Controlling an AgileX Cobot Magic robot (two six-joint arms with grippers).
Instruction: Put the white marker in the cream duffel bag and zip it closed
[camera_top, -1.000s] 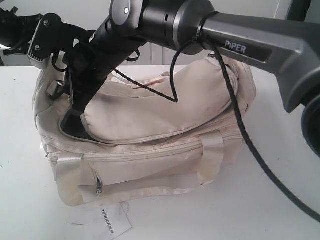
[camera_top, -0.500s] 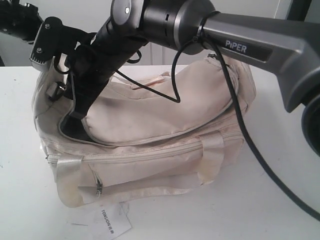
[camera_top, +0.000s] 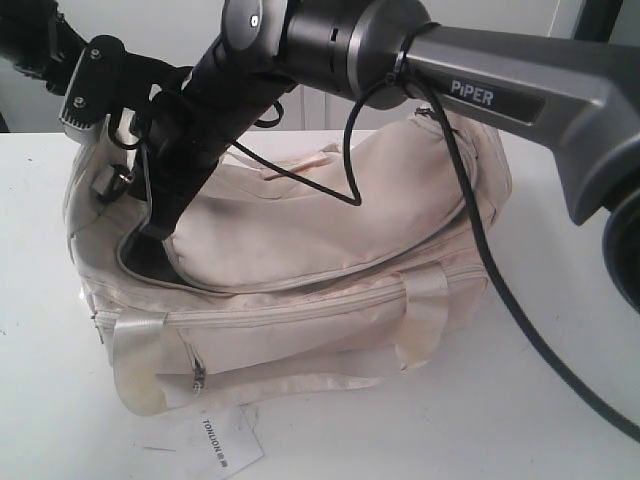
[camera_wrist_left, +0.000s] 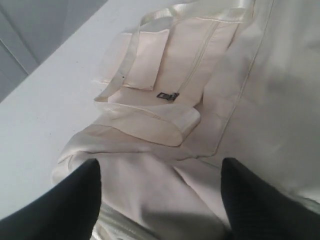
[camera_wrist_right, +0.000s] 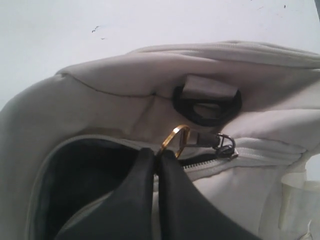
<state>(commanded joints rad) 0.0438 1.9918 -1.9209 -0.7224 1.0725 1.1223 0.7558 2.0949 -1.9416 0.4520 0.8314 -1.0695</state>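
Right wrist view: right gripper (camera_wrist_right: 159, 155) fingers pressed together, pinching the gold pull ring (camera_wrist_right: 176, 136).
Left wrist view: left gripper (camera_wrist_left: 160, 164) spread wide, holding nothing, over bag fabric.
Bag: one cream duffel bag (camera_top: 330, 230), mid-table, left end gaping.
Surface: white table (camera_top: 560, 400); one paper tag (camera_top: 220, 445) at the near edge.

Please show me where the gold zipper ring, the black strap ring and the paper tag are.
gold zipper ring (camera_wrist_right: 170, 136): right wrist view, on its metal loop.
black strap ring (camera_wrist_right: 209, 120): right wrist view, on its lower curve.
paper tag (camera_top: 222, 447): exterior view, on its printed middle.
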